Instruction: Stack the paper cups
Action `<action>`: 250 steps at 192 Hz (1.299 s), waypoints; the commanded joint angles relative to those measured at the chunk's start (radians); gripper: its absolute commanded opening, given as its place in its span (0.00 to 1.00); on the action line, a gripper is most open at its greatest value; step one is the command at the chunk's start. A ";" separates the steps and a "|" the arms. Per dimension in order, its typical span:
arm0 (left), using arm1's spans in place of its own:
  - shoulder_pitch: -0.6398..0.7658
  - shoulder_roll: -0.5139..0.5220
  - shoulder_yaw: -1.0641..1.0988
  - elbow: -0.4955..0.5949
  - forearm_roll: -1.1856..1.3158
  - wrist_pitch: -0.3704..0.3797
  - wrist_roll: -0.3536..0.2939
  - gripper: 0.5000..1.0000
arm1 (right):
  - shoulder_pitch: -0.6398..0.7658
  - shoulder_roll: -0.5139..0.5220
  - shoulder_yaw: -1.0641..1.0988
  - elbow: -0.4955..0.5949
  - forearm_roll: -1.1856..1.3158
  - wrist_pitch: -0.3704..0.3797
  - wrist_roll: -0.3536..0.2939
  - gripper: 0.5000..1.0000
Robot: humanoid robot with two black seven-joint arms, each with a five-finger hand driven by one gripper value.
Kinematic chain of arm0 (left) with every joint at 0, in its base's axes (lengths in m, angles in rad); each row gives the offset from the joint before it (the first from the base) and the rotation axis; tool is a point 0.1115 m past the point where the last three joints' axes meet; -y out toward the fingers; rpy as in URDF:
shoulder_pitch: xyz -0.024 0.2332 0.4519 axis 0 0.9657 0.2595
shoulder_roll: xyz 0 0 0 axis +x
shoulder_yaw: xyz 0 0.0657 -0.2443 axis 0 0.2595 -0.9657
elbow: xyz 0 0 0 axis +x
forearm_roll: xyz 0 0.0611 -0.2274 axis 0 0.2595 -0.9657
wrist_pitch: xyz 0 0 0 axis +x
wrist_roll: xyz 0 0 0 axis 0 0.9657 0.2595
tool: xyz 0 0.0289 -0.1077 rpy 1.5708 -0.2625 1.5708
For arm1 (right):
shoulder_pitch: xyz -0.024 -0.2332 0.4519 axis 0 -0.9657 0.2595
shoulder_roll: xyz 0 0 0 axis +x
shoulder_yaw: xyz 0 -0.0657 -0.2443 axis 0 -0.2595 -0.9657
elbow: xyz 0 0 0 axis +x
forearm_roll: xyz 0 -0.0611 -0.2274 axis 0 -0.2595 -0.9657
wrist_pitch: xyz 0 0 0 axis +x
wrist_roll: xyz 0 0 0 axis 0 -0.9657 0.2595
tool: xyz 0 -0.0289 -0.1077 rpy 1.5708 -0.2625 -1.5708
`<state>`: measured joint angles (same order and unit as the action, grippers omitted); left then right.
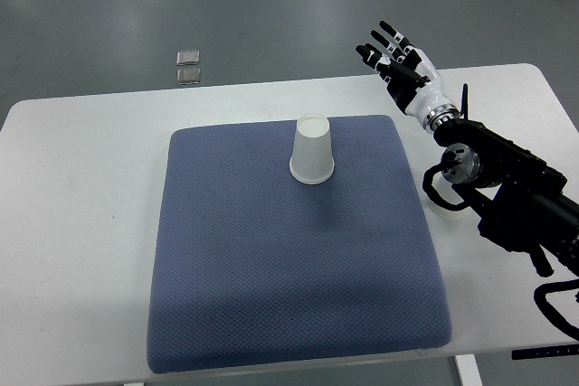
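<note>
Table (81,187) scene with our right hand raised beside a paper cup.
We see a white table under a blue mat (289,259); our right hand (403,65) spreads empty near its far edge; an upside-down paper cup (312,151) stands unobstructed on the mat; two small metal plates (188,67) lie on the floor.

cup (312,150): matt white paper, smooth
pad (289,250): blue cloth, dimpled weave
table (81,187): smooth white, matt
right hand (403,65): glossy plastic

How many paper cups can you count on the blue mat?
1. A white paper cup stands upside down near the far edge of the blue mat. It may be a nested stack; the picture cannot settle that.
</note>
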<state>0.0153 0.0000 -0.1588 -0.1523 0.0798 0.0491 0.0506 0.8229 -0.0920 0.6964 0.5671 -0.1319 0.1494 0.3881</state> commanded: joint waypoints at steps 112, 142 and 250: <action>0.000 0.000 0.004 0.002 -0.002 0.000 0.000 1.00 | 0.004 0.000 0.000 0.001 0.000 -0.001 0.000 0.83; 0.000 0.000 0.004 0.005 -0.002 0.000 0.000 1.00 | 0.005 0.000 0.000 0.001 0.000 -0.002 0.000 0.83; 0.000 0.000 0.004 0.005 -0.002 0.000 0.000 1.00 | 0.050 -0.020 -0.015 0.002 -0.012 -0.060 -0.008 0.83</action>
<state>0.0155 0.0000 -0.1549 -0.1472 0.0783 0.0491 0.0506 0.8620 -0.1061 0.6834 0.5663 -0.1414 0.1072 0.3842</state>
